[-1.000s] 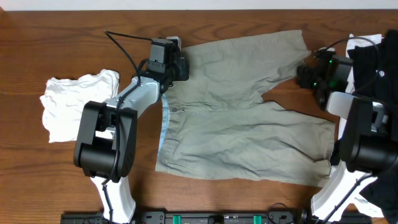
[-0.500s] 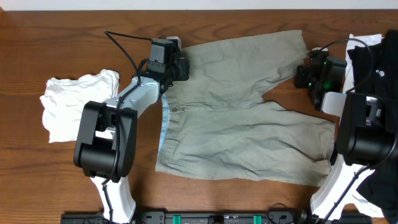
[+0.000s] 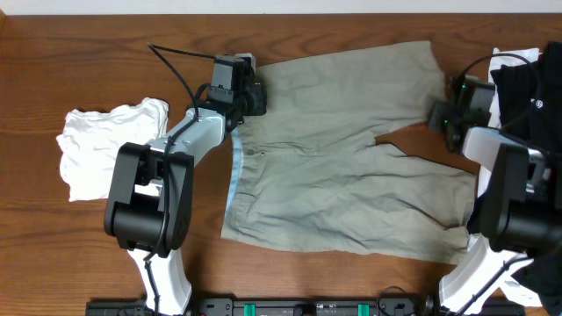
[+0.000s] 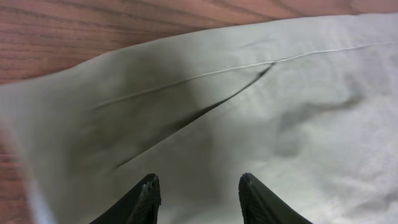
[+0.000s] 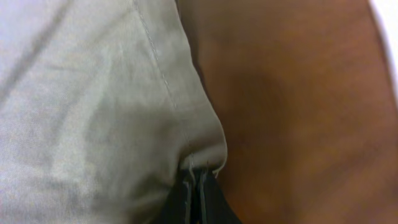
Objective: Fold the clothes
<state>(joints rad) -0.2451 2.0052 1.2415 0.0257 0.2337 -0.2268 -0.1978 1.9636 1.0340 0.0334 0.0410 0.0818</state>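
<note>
Wooden worktop [image 3: 53,254] carries the shorts [image 3: 342,167], spread flat at centre. Left tool [image 4: 199,199] stands open over the waistband end. Right tool [image 5: 199,186] is closed, pinching the far leg's hem.

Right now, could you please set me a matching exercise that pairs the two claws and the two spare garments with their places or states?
Column one:
1. left claw
2. right claw
3. crumpled white cloth garment
4. black fabric garment with white trim

Column two:
A. at the right edge of the wooden table
B. pinched shut on a leg hem of the khaki cotton shorts
C. open over the shorts' fabric
D. on the table's left side, apart from the shorts

Pairs: 1-C, 2-B, 3-D, 4-A.
</note>
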